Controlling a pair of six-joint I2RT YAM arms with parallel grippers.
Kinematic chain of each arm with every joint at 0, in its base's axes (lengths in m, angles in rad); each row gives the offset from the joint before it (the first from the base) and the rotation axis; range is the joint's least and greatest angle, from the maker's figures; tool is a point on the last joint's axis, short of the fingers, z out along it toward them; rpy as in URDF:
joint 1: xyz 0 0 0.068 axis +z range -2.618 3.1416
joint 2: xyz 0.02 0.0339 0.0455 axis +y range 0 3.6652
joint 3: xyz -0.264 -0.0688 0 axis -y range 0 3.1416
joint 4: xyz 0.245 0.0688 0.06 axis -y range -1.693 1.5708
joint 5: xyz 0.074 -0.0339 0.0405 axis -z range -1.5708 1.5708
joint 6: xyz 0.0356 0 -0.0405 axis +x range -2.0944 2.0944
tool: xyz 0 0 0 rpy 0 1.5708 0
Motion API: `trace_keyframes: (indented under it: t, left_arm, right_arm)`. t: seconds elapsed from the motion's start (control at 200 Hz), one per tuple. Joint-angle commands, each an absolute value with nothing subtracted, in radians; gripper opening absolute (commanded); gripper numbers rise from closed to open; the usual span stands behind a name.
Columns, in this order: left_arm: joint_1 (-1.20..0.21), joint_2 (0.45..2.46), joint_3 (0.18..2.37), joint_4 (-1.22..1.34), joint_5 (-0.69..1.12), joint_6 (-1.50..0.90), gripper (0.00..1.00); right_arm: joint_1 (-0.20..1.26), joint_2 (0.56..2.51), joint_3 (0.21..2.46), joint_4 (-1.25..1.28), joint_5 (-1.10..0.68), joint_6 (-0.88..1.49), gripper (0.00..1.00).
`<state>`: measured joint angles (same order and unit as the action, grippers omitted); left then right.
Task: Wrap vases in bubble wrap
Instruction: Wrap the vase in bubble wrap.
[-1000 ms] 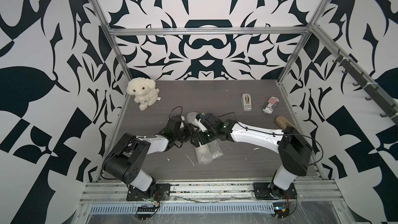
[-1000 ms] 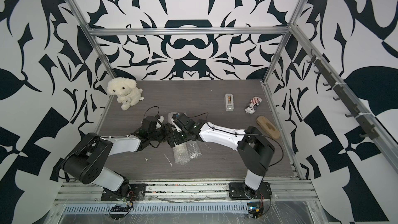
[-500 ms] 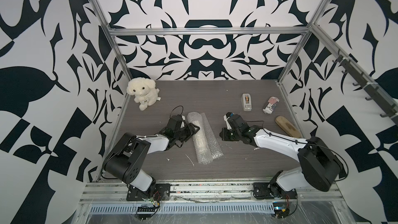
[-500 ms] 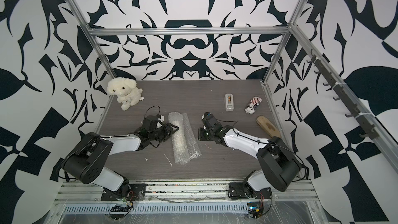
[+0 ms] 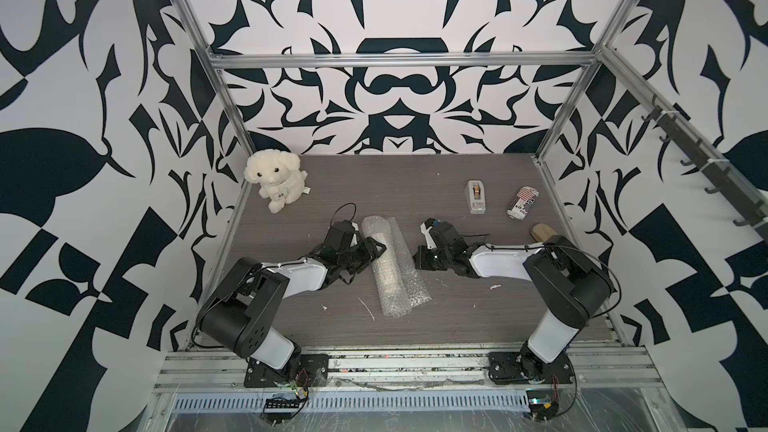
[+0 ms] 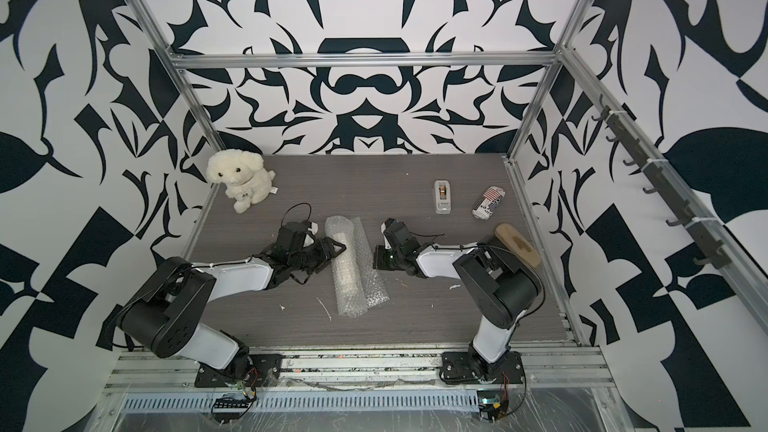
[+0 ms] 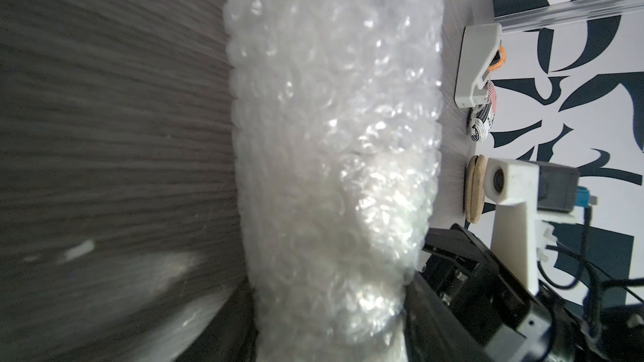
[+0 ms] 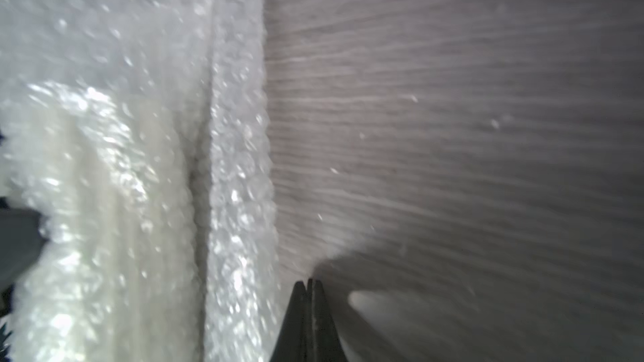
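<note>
the right arm has drawn back off the roll to its right side, and the right gripper (image 8: 308,285) has closed on nothing, its tips pressed together just beside the sheet's edge. one bubble wrap (image 5: 409,280) sheet lies rolled up mid-table (image 5: 457,317), long axis running far to near, the near end leaning a little right. one vase (image 6: 347,268) shows as a cream core inside the roll, lying along the same axis; which end is its rim i cannot tell. the left gripper (image 5: 370,249) sits at the roll's left side toward the far end, clamped on the bubble wrap around the vase.
</note>
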<state>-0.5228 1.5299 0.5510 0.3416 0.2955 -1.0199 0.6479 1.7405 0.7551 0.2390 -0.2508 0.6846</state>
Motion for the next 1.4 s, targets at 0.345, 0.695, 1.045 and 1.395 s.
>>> trace_keyframes:
  t: [0.345,0.695,1.045,1.395]
  left_arm:
    - [-0.54,1.54,0.542,0.137,0.281,-1.001,0.6]
    - [-0.54,1.521,0.553,0.103,0.265,-1.013,0.62]
    - [-0.54,1.45,0.529,0.181,0.265,-1.105,0.68]
    - [-0.564,1.422,0.541,0.187,0.276,-1.114,0.73]
  right_arm:
    - [0.707,1.744,0.727,0.644,-0.453,0.756,0.02]
    - [0.736,1.727,0.675,0.728,-0.412,0.79,0.01]
    - [0.806,1.703,0.681,0.716,-0.359,0.774,0.0]
    - [0.846,1.721,0.736,0.616,-0.325,0.73,0.0]
